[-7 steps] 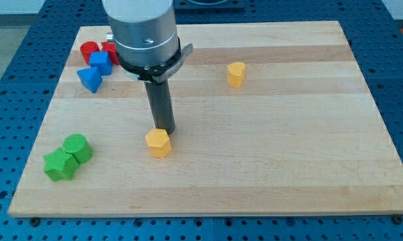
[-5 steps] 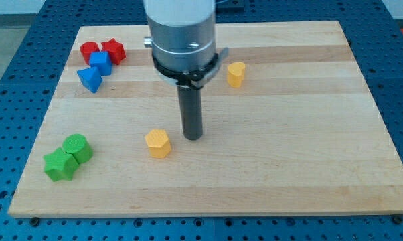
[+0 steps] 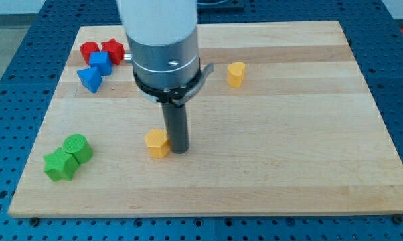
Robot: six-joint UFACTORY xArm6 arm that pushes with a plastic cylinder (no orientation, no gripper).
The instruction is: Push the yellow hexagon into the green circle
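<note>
The yellow hexagon (image 3: 157, 143) lies on the wooden board a little left of centre, toward the view's bottom. My tip (image 3: 179, 150) rests on the board right against the hexagon's right side. The green circle (image 3: 76, 147) sits near the board's bottom-left corner, well to the left of the hexagon, touching a second green block (image 3: 59, 165).
Another yellow block (image 3: 236, 73) sits at the upper right of centre. Two red blocks (image 3: 90, 50) (image 3: 113, 49) and two blue blocks (image 3: 101, 62) (image 3: 90, 79) cluster at the top left. The board's bare wood (image 3: 288, 147) ends at blue pegboard on all sides.
My tip was behind the hexagon, swung out to its right, and has now come back left against its right side. The hexagon has hardly moved.
</note>
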